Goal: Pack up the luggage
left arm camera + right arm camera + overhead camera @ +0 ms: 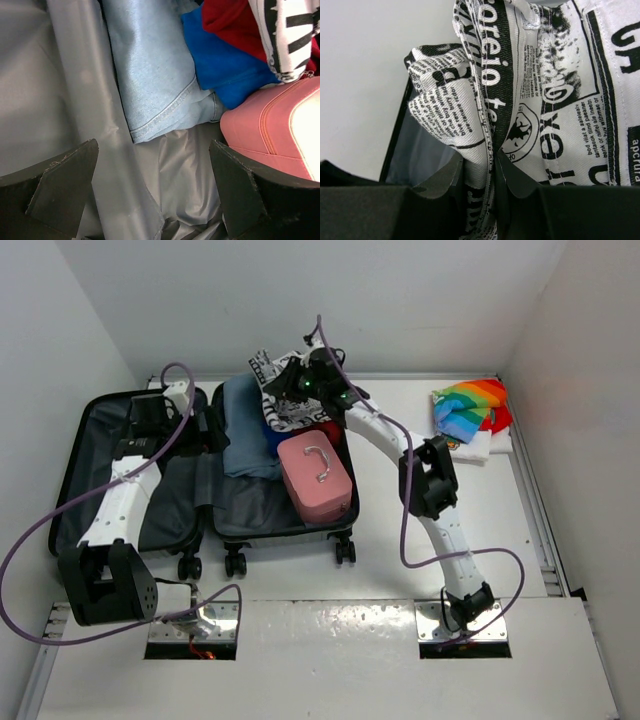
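The luggage (250,512) lies open and flat at about ten o'clock of the table, both halves showing their dark lining. My right gripper (480,170) is pinching a fold of a black-and-white newsprint-patterned garment (555,90), and holds it up over the twelve o'clock edge of the right-hand half. My left gripper (154,145) is spread wide with nothing between its fingers, and hangs over the lining near the hinge, just beside folded light-blue jeans (150,75). That half is well filled. A blue garment (225,70) and a red garment (225,20) lie at twelve to one o'clock of the jeans' hem, and the pink box case (318,478) sits at five o'clock. I judge I am in the middle of putting the printed garment in. The next move calls for opening my right gripper, to let go of it right where it is. A rainbow-striped cloth (470,408) waits at two o'clock of the table, so packing looks unfinished.
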